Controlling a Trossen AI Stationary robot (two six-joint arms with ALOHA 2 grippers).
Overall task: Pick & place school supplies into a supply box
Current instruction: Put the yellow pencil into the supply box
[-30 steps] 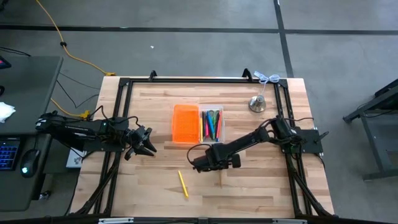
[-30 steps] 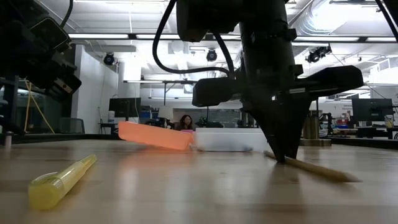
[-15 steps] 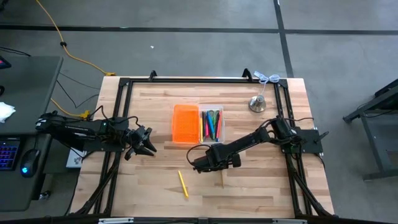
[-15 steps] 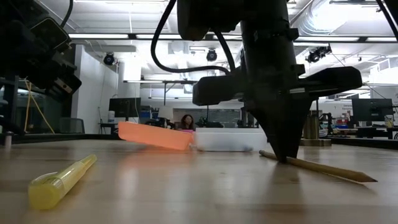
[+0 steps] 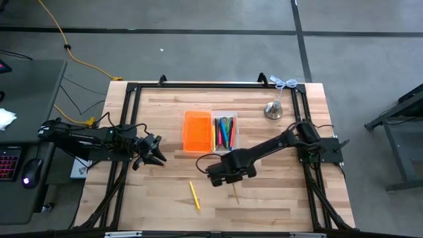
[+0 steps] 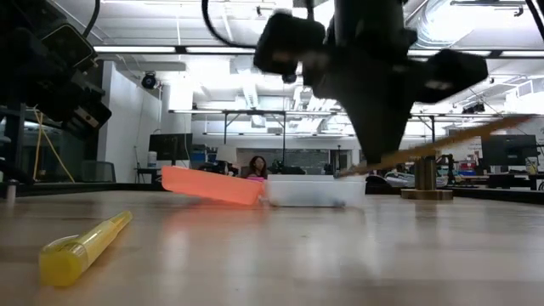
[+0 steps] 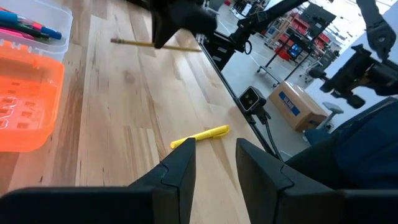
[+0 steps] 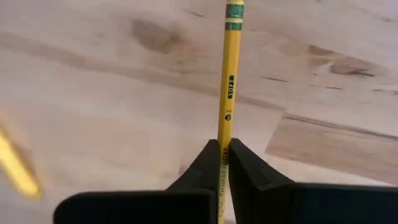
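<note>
My right gripper (image 5: pixel 229 174) hangs over the table's middle, near the supply box, and is shut on a yellow pencil (image 6: pixel 442 143) with a green ferrule (image 8: pixel 234 9). The supply box has an orange half (image 5: pixel 197 131) and a clear tray (image 5: pixel 225 132) holding several coloured pens. A yellow highlighter (image 5: pixel 194 196) lies flat on the wood toward the near edge. My left gripper (image 5: pixel 156 151) waits open at the table's left, touching nothing. My right gripper pinches the pencil's shaft (image 8: pixel 224 149) between its two fingers, near the middle. The fingers point down from above and lie across the pencil. The pencil is lifted clear of the table and tilted, its sharpened end (image 6: pixel 510 124) sticking out higher.
A silver bell-shaped object (image 5: pixel 273 110) stands at the far right of the table. A black frame rail (image 5: pixel 198 84) runs around the tabletop. Bare wood lies between the highlighter and the box.
My right gripper has risen from the table and its wrist has rolled a little. The pencil, which lay flat on the wood under the fingers, now hangs clear of the table and tilted, its sharpened end raised.
</note>
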